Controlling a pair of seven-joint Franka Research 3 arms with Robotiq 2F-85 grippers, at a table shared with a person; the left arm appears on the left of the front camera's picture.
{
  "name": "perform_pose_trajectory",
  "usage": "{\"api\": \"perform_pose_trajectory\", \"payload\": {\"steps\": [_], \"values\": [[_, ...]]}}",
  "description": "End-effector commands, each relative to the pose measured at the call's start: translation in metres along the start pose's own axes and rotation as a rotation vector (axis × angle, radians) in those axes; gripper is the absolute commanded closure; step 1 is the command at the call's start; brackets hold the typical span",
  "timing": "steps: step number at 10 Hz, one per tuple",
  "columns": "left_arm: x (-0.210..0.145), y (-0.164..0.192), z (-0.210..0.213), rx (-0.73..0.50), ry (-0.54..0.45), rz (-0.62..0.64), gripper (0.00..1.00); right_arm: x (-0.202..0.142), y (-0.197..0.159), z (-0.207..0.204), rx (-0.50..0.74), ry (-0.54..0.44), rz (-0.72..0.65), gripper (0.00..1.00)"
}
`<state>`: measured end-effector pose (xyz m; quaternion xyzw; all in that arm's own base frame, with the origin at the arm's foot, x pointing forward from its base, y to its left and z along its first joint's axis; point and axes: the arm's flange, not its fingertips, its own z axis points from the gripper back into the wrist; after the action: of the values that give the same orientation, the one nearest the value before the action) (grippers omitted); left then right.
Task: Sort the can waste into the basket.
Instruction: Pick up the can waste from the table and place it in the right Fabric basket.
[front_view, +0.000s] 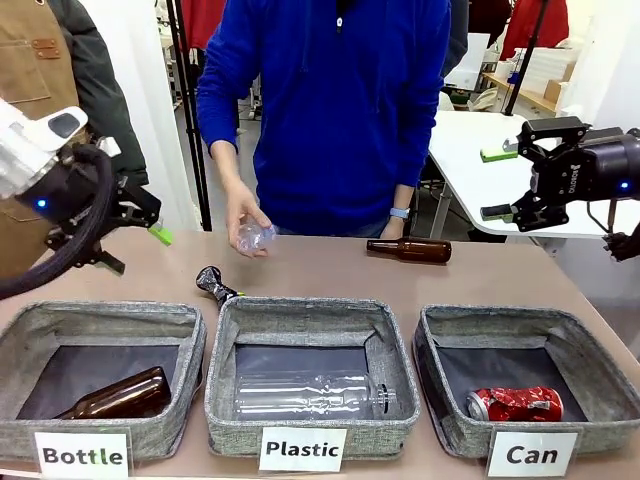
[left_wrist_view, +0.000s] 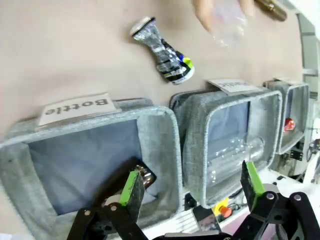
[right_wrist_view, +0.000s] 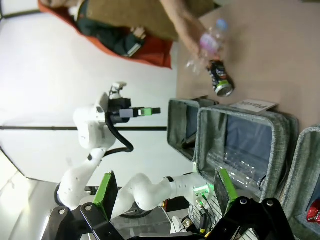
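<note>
Can waste (front_view: 213, 284) shares a wide brown table (front_view: 320, 265) with three grey fabric bins lined up along the robot's edge. A white wall, a white side table (front_view: 470, 150) and a black stand pole (front_view: 190, 110) fill the room behind. A person in a blue top (front_view: 330, 100) stands at the far side. The bins read, from the robot's left, Bottle bin (front_view: 100, 318), Plastic bin (front_view: 310, 308) and Can basket (front_view: 500, 318).

A brown glass bottle (front_view: 120, 398) lies in the first and a clear plastic bottle (front_view: 310, 395) in the middle one. A second brown bottle (front_view: 410, 250) lies on its side on the bare table near the person. The person's hand (front_view: 240, 215) holds a crumpled clear bottle (front_view: 257, 237) just above the surface.

The left gripper (front_view: 135, 248) hangs over the table's left end, its fingers spread wide and empty. The dark can (left_wrist_view: 162, 52) lies on the tabletop to its right, just behind the Plastic bin's far left corner and apart from the fingers.

The right gripper (front_view: 498, 183) is raised over the right end, likewise spread and empty. The red can (front_view: 515, 404) lies on the Can basket's floor, well below it.
</note>
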<state>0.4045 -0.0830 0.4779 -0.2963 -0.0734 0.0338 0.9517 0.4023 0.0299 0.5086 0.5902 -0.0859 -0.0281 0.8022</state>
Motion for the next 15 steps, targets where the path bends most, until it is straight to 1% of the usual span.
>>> {"api": "perform_pose_trajectory", "payload": {"steps": [1,2,3,4,5,6,7,9,11,13,14,15], "values": [[-0.012,0.036,0.041,-0.01,0.094,-0.035,0.0,0.004,0.001,0.003,-0.004,0.008,0.023,0.0],[-0.029,0.068,0.058,-0.033,0.128,-0.061,0.0,0.004,0.001,0.003,-0.004,0.008,0.023,0.0],[-0.046,0.107,0.074,-0.072,0.13,-0.011,0.0,0.004,0.001,0.003,-0.004,0.008,0.023,0.0],[-0.056,0.139,0.084,-0.134,0.126,0.025,0.0,0.004,0.001,0.003,-0.004,0.008,0.023,0.0],[-0.066,0.163,0.088,-0.209,0.127,0.025,0.0,0.004,0.001,0.003,-0.004,0.008,0.023,0.0],[-0.07,0.176,0.085,-0.246,0.099,0.072,0.0,0.004,0.001,0.003,-0.004,0.008,0.023,0.0],[-0.071,0.182,0.078,-0.276,0.108,0.072,0.0,0.004,0.001,0.003,-0.004,0.008,0.023,0.0],[-0.065,0.179,0.074,-0.283,0.129,0.065,0.0,0.004,0.001,0.003,-0.004,0.008,0.023,0.0],[-0.056,0.16,0.07,-0.26,0.151,0.044,0.0,0.004,0.001,0.003,-0.004,0.008,0.023,0.0],[-0.041,0.118,0.06,-0.221,0.183,0.01,0.0,0.004,0.001,0.003,-0.004,0.008,0.023,0.0],[-0.03,0.093,0.051,-0.181,0.165,0.05,0.0,0.004,0.001,0.003,-0.004,0.008,0.023,0.0],[-0.02,0.065,0.038,-0.125,0.192,0.047,0.0,0.004,0.001,0.003,-0.004,0.008,0.023,0.0]]}}
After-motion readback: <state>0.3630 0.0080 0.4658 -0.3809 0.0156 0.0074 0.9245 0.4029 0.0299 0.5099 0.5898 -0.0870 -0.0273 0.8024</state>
